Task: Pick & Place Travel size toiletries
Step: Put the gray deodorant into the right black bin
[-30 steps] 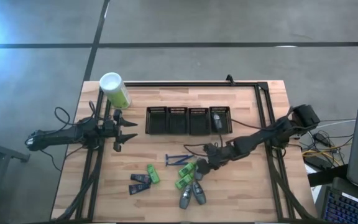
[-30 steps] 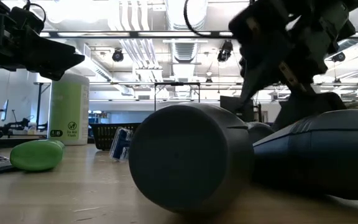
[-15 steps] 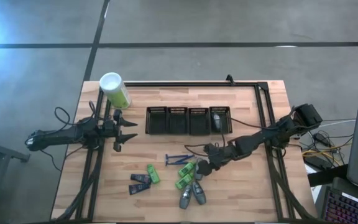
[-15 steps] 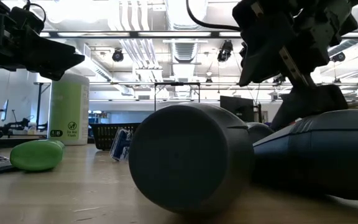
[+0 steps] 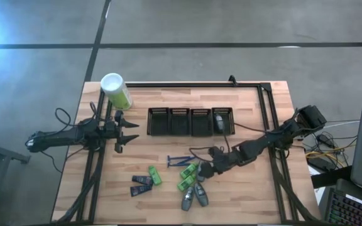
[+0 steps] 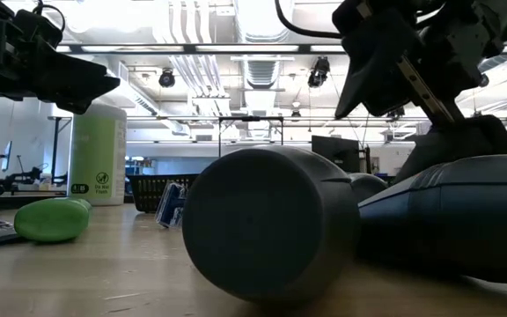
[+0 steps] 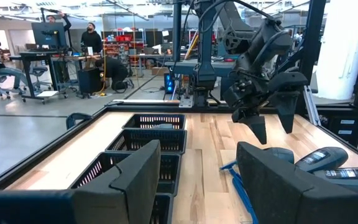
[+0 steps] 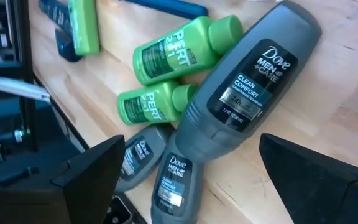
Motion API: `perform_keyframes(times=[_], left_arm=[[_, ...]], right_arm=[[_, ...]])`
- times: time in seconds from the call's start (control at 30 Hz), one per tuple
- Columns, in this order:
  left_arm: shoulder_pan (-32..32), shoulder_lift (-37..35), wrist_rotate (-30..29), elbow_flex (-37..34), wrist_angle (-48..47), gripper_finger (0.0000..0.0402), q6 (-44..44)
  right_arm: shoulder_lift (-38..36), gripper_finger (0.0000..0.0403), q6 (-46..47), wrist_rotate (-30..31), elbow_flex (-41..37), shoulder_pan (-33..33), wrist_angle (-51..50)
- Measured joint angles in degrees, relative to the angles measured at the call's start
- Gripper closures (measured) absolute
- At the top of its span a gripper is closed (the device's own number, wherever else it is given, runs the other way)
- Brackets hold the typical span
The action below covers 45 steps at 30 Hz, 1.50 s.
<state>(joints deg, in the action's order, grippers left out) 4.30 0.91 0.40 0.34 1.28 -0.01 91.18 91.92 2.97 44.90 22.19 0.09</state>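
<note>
The travel size toiletries lie in a loose heap on the near middle of the table. It holds grey oval bottles (image 5: 193,197), green bottles (image 5: 186,176), a green tube (image 5: 154,175), navy tubes (image 5: 141,184) and blue razors (image 5: 180,159). My right gripper (image 5: 208,166) hangs open and slanted down over the heap's right side. In its wrist view my right gripper (image 8: 191,149) has a finger on either side of a large grey bottle (image 8: 247,81) without touching it. That bottle lies flat on the table beside the green bottles (image 8: 166,74). My left gripper (image 5: 132,132) waits open at the table's left.
A row of several black mesh bins (image 5: 190,121) stands behind the heap. The rightmost bin holds a grey bottle (image 5: 219,120). A tall pale-green canister (image 5: 115,91) stands at the far left corner. People are in the room beyond the table (image 7: 92,40).
My right gripper has opened wider over the grey bottles, staying nearly in place. The toiletries have not moved.
</note>
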Motion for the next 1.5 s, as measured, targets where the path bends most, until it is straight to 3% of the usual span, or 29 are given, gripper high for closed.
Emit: perform_keyframes(times=[0.17, 0.47, 0.7, 0.93, 1.13, 1.5], left_arm=[[0.01, 0.0, 0.0, 0.0, 0.0, 0.0183, 0.0], [0.02, 0.0, 0.0, 0.0, 0.0, 0.0184, 0.0], [0.0, 0.0, -0.01, 0.0, 0.0, 0.0183, 0.0], [0.01, 0.04, -0.02, 0.0, 0.0, 0.0183, 0.0], [0.0, 0.45, -0.04, 0.0, 0.01, 0.0184, 0.0], [-0.01, 1.88, -0.04, 0.0, 0.02, 0.0183, 0.0]], right_arm=[[0.0, 0.0033, 4.19, 2.98, 2.94, 0.82, -4.88], [0.0, 0.0033, 8.09, 7.0, 12.69, 0.95, -29.75], [0.44, 0.004, 12.72, 12.12, 14.67, 0.79, -32.89], [5.21, 0.0058, 16.61, 9.25, 14.28, 1.78, -25.96], [12.93, 0.0072, 14.56, 6.62, 21.22, 2.26, -25.62], [19.8, 0.0052, 7.24, 4.07, 34.45, 2.04, -45.08]])
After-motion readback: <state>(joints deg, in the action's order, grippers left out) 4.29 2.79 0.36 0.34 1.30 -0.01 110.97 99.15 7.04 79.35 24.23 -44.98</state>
